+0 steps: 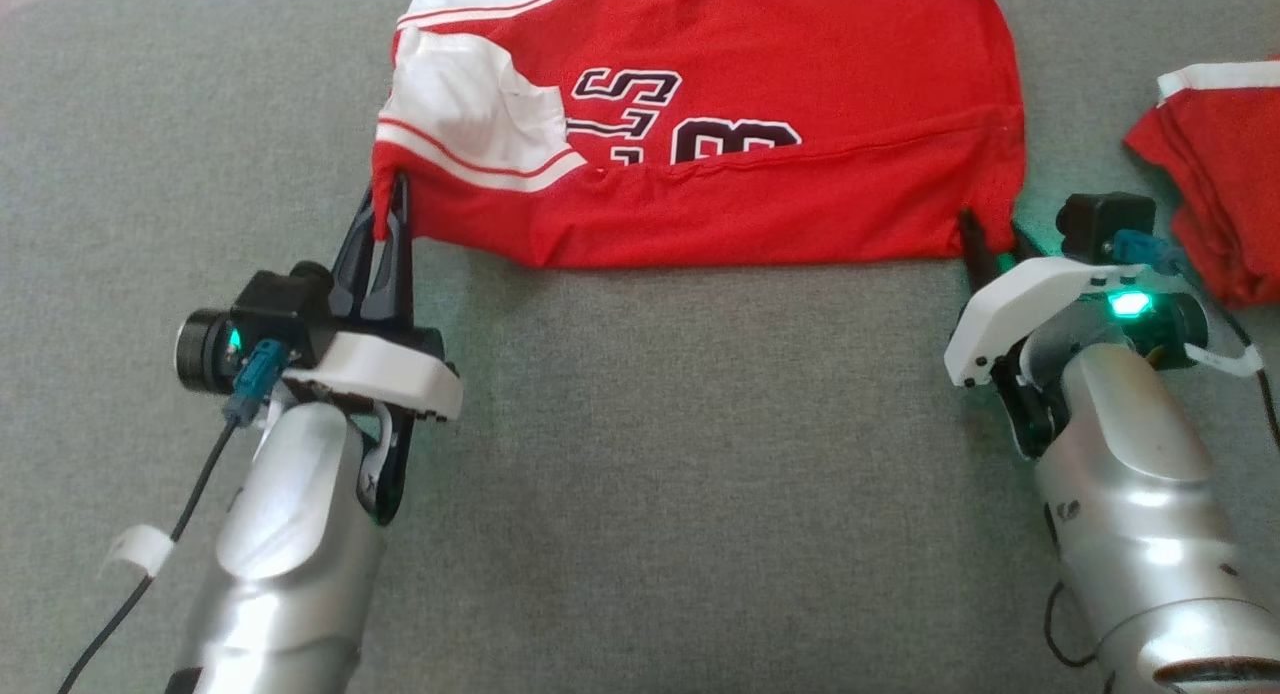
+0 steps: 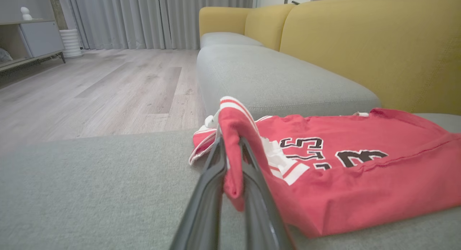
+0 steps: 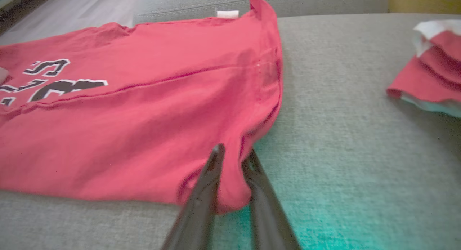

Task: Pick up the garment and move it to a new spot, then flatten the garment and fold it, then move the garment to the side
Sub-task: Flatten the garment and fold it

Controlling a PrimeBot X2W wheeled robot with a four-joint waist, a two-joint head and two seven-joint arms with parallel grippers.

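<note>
1. Nearest my head camera, left gripper (image 1: pixel 390 199) and right gripper (image 1: pixel 990 236) rise from the bottom edge, the left clenched on one near corner of the garment (image 1: pixel 800 204), the right still closing on the other, so I judge the edge can be pulled taut.
2. Grey sofa cushion (image 1: pixel 680 454) carries everything as my work surface.
3. That garment, red with white sleeve trim, lies mid-cushion, a fold already over its numerals.
4. Another folded red pile (image 1: pixel 1215 184) sits well apart on the right, likely set aside.

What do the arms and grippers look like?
The left arm and right arm have glossy silver forearms, white wrist shells, black cameras with teal connectors, green lights. The left gripper and right gripper each show two long dark fingers. A white-tagged black cable leaves each wrist.
</note>
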